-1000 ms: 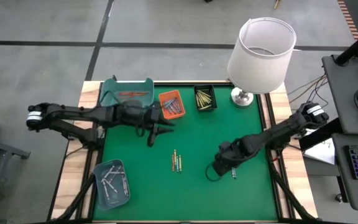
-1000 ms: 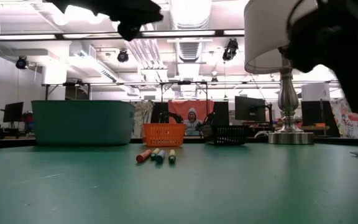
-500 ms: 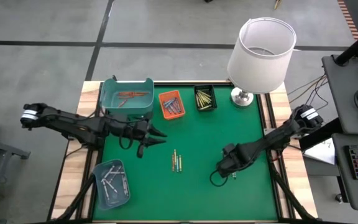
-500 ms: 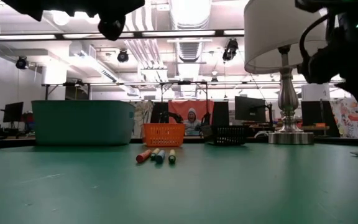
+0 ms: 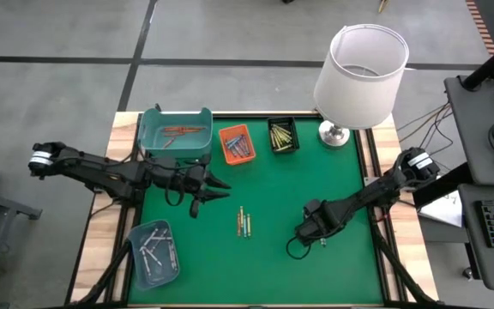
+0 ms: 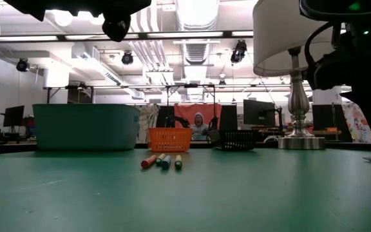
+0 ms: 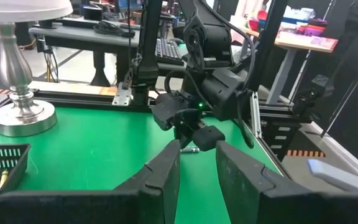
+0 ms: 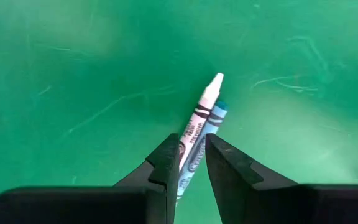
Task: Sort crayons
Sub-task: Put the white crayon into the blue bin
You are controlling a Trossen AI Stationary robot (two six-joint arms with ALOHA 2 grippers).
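1. The teal tray (image 5: 175,134) holds red crayons (image 5: 180,130); the orange basket (image 5: 236,143) blue ones; the black basket (image 5: 283,136) yellow-green ones; the blue tray (image 5: 153,251) grey ones.
2. Four loose crayons (image 5: 243,223) lie mid-table.
3. The right gripper (image 8: 191,163), fingers parted, straddles a white crayon (image 8: 202,114) and a blue crayon (image 8: 209,124).
4. The left gripper (image 7: 196,163) hangs released, empty.

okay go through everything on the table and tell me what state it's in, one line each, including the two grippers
Left gripper: open, empty, in the air beside the teal tray.
Right gripper: down at the mat, two crayons between its fingers, grip unclear.
Loose crayons: lying in a row mid-mat.
Teal tray: holds red crayons.
Orange tray: holds crayons.
Black tray: holds yellow-green crayons.
Blue tray: holds grey crayons.
Lamp: upright.
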